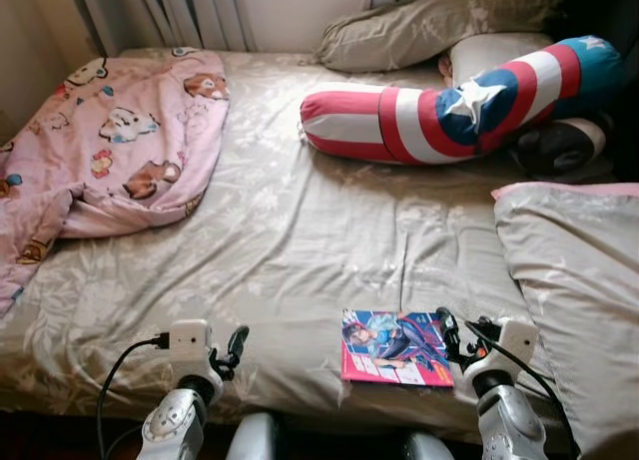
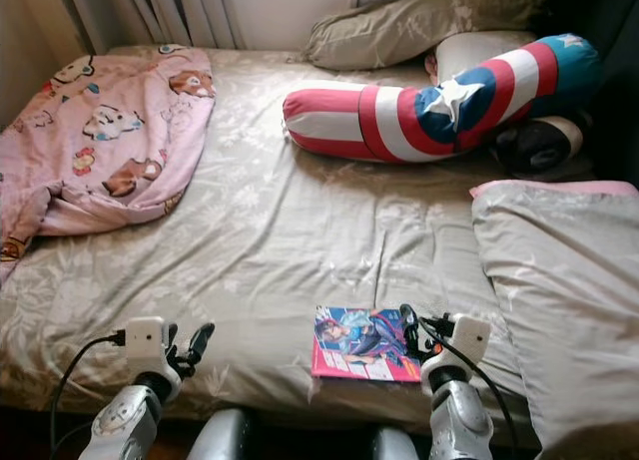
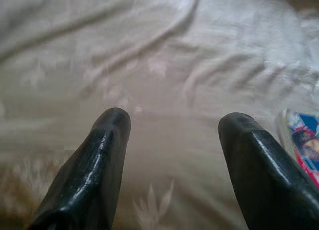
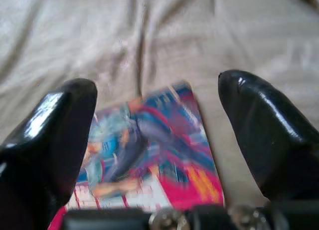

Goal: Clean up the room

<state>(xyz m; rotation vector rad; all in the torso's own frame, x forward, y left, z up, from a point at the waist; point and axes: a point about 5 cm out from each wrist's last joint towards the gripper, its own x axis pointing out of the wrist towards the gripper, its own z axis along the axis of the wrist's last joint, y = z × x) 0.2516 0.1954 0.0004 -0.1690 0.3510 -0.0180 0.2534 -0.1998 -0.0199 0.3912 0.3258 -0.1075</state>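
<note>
We held right gripper (image 4: pixel 157 125) over comic book (image 1: pixel 395 346) on bed (image 1: pixel 290 230), 2 fingers apart. Left gripper (image 3: pixel 172 140) over sheet, fingers apart too.

The bed sheet (image 1: pixel 300 230) was a beige cloth with a faint leaf print, creased and slightly sheeny; the pink blanket (image 1: pixel 110 141) looked like soft matt fabric printed with cartoon animals; the long bolster (image 1: pixel 449 106) was smooth cloth in red, white and blue with a star; the pillow (image 1: pixel 574 280) wore the same dull beige cloth, edged in pink; the comic book (image 1: pixel 394 347) had a glossy paper cover; the fingers (image 3: pixel 94 170) of the left gripper (image 3: pixel 172 122) and those of the right gripper (image 4: pixel 157 98) were shiny black plastic or rubber, catching highlights; the arms (image 1: pixel 504 420) looked like brushed silver metal.
</note>
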